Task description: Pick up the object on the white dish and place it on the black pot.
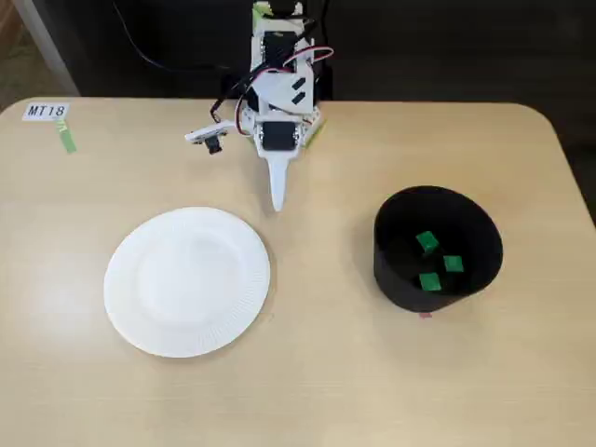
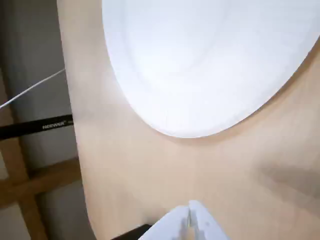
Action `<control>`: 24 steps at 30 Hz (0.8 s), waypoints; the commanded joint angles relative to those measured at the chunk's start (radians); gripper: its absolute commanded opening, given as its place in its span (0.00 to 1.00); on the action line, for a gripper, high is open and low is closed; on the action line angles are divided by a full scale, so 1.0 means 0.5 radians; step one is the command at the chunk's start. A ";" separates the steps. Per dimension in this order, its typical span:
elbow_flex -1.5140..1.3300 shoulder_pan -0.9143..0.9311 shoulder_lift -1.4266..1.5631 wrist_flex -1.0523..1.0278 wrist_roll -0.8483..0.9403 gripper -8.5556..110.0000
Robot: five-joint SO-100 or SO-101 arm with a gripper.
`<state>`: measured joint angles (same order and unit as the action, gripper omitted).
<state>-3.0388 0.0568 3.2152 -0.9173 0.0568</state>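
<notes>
The white paper plate [image 1: 186,279] lies on the left of the table with nothing on it; it fills the top of the wrist view [image 2: 210,65], bare there too. The black pot [image 1: 436,251] stands at the right with three small green cubes [image 1: 426,242] inside it. My gripper [image 1: 277,200] is folded back near the arm's base, pointing at the table between plate and pot, its white fingers closed together and empty. In the wrist view the gripper [image 2: 189,212] shows at the bottom edge, jaws touching.
A label reading MT18 [image 1: 47,111] and a strip of green tape [image 1: 67,140] lie at the far left corner. The wooden table's edge [image 2: 75,150] runs down the left of the wrist view, with a dark stand beyond it.
</notes>
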 commanded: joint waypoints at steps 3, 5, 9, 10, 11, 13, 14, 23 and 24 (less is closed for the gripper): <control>-0.052 -0.018 0.227 0.012 0.025 0.07; -0.080 -0.018 0.227 0.012 0.025 0.07; -0.114 -0.018 0.227 0.015 0.025 0.07; -0.120 -0.018 0.227 0.015 0.025 0.07; -0.129 -0.018 0.227 0.018 0.025 0.07; -0.150 -0.028 0.227 0.040 0.025 0.07; -0.153 -0.034 0.227 0.052 0.028 0.07; -0.160 -0.034 0.230 0.064 -0.009 0.07; -0.160 -0.034 0.230 0.064 -0.009 0.07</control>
<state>-3.0894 0.0399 3.2168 -0.8974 0.0568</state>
